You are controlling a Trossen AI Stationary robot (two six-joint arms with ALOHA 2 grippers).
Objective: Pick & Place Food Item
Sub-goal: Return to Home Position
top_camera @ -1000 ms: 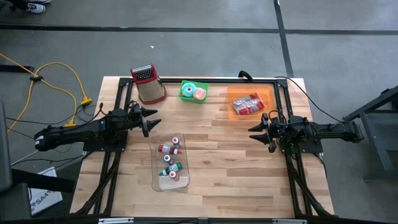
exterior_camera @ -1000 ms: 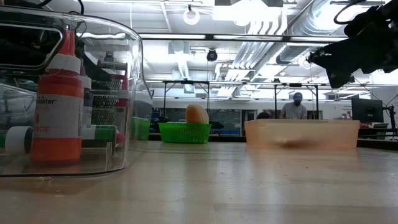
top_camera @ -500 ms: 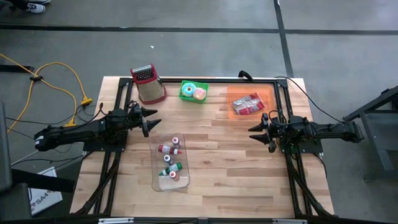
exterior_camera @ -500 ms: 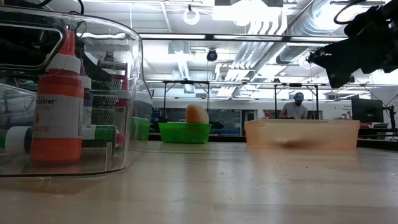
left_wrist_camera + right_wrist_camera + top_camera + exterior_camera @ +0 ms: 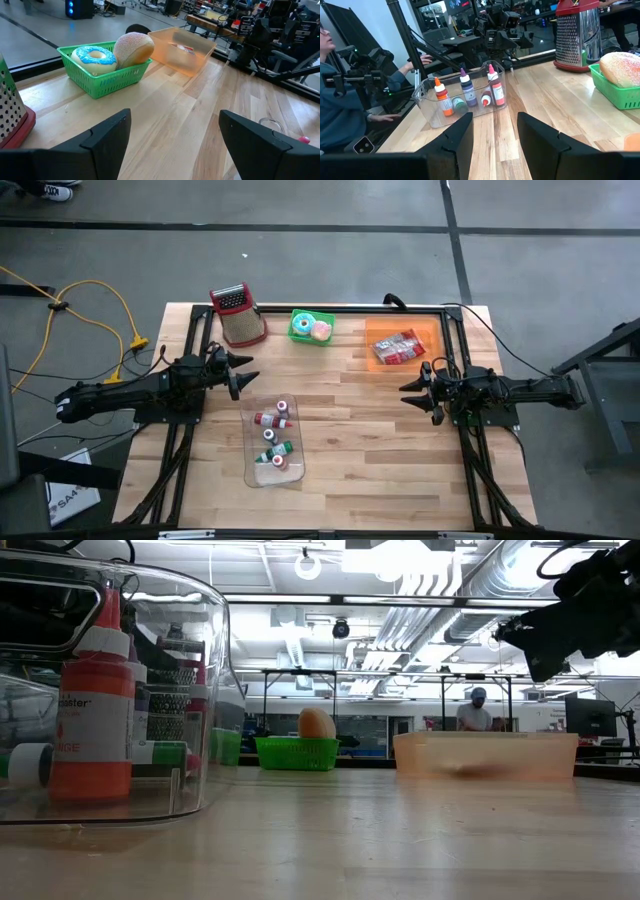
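A green basket point(image 5: 312, 327) at the table's far middle holds a blue-iced donut point(image 5: 94, 54) and a sugared bun point(image 5: 133, 47). To its right stands an orange bin point(image 5: 402, 343) with red packets inside. My left gripper point(image 5: 240, 372) hovers open above the table's left side, pointing toward the basket, which lies ahead of it in the left wrist view point(image 5: 102, 70). My right gripper point(image 5: 410, 390) hovers open on the right side, near the bin's front edge, with nothing between its fingers point(image 5: 540, 135).
A clear tray point(image 5: 273, 442) of small colouring bottles lies near the table's middle front. A metal grater with a red base point(image 5: 238, 315) stands at the far left. Black frame rails run along the table's sides. A person point(image 5: 340, 95) sits beyond the table's left side.
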